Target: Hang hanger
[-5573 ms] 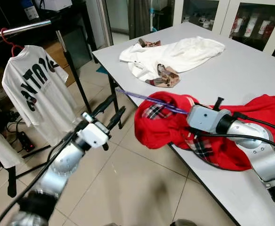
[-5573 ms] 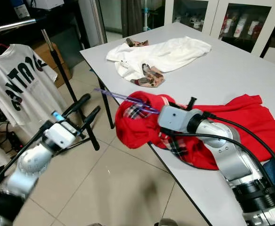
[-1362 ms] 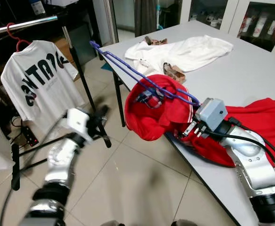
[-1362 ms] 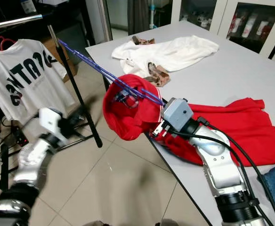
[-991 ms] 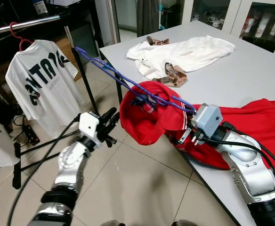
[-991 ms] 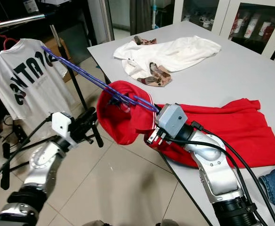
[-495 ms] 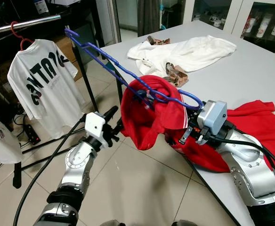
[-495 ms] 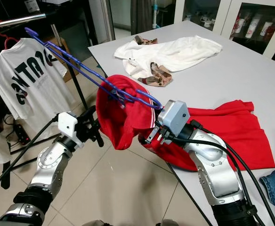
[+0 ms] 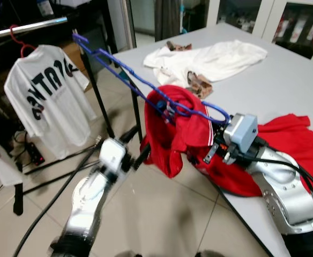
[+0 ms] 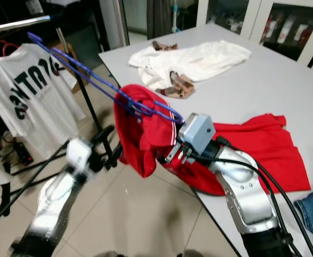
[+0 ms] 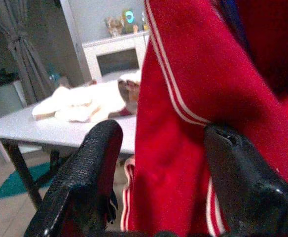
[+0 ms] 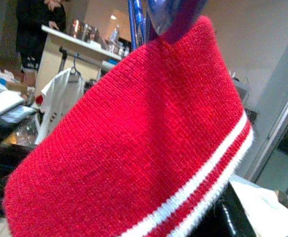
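Grey-white table (image 9: 285,80) carries the laundry: a white garment (image 9: 210,60) at the far end, and most of the red shirt (image 9: 285,155) spread near my right arm. I judge the table serves as the dressing surface, since the shirt's body lies there while only its collar end is lifted.

Clothes rail (image 9: 25,29) stands off the table's corner, well apart from my load, with a white printed T-shirt (image 9: 46,104) already hung on a red hanger (image 9: 18,47). Probably the target for this one too.

Blue hanger (image 9: 140,88) juts up and toward the rail, its far tip near the rail's upright, its near end outside the red collar, at the right gripper. Right gripper (image 10: 173,154) sits at the table edge under that fold; the fingers are closed on the collar together with the hanger, and bear the hanger's weight.

Left gripper (image 11: 156,163) is below, off the table edge, fingers (image 11: 92,163) parted with the hanging red hem between them, not closed on it. My guess: it is placed to steady or pull the cloth down over the hanger.
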Available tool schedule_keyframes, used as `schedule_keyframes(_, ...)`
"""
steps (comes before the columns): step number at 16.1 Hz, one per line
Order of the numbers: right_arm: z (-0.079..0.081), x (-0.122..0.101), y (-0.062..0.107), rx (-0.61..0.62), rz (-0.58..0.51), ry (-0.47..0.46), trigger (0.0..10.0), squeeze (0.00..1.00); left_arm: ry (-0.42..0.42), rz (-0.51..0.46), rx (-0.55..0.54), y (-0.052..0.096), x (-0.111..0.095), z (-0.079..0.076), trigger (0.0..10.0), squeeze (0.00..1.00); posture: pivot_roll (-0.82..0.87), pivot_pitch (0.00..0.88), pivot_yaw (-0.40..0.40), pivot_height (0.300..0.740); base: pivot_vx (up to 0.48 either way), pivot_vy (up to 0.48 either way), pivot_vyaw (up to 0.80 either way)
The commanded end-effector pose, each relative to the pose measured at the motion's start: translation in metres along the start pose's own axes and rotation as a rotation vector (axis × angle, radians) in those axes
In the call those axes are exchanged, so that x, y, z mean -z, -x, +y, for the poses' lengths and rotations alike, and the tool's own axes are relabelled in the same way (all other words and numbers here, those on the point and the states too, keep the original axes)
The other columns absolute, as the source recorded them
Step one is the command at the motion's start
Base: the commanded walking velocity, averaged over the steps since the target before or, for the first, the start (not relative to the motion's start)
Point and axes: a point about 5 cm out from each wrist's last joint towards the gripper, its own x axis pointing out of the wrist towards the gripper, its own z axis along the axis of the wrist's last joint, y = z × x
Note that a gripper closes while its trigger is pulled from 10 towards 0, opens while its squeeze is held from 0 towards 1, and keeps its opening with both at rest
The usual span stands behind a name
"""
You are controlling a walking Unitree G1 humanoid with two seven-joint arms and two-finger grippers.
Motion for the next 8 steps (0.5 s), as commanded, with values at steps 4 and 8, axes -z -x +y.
schedule_keyframes(4,-0.002,0.001,-0.001,-0.002,0.008,-0.001,0.0,0.0,-0.014,0.027,-0.006,0.02,-0.004,-0.003,10.0,0.0,-0.06,0.0,0.089,0.736,0.0,0.0,0.0)
schedule_keyframes(8,0.0,0.0,-0.007,-0.033,0.0,0.008,0.0,0.0,-0.012,0.014,0.037,0.013,-0.013,-0.009,10.0,0.0,-0.05,0.0,0.074,0.736,0.0,0.0,0.0)
